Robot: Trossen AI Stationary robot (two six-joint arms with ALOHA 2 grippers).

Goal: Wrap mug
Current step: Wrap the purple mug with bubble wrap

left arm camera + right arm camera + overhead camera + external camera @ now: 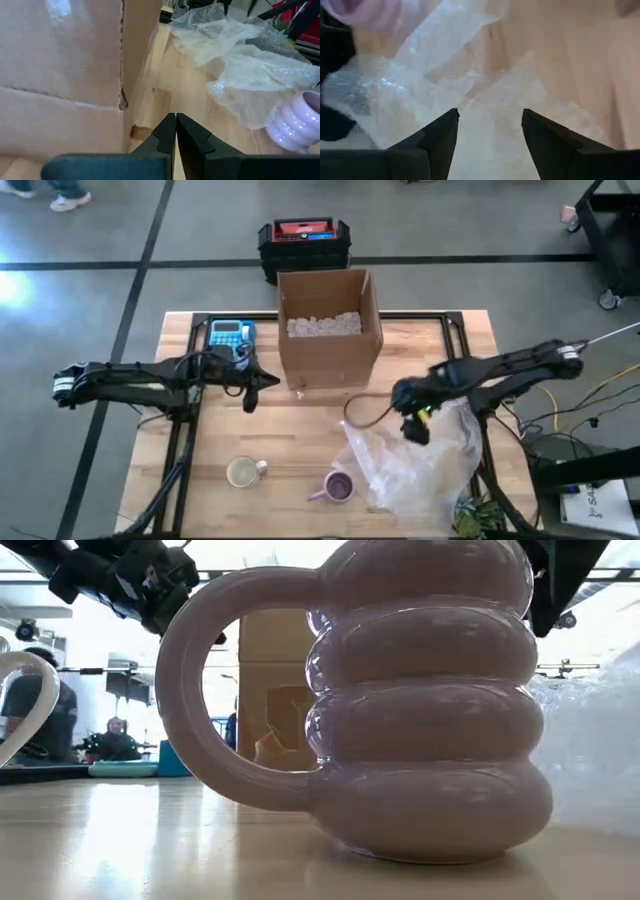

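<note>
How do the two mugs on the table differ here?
The purple mug has a ribbed body of stacked rings; the cream mug looks plain-sided from above. The purple mug sits against the edge of the bubble wrap, below the open right gripper; the cream mug stands apart on bare wood, nearer the left arm's side. Their handles point opposite ways, toward each other. Both stand upright and unwrapped.

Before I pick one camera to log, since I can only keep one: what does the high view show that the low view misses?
Only the high view shows the whole cream mug, blue label maker, packing peanuts in the cardboard box, and the right gripper above the bubble wrap. Only the low view shows the purple mug's stacked rings and people in the room behind. Both show that mug, the box and wrap.
</note>
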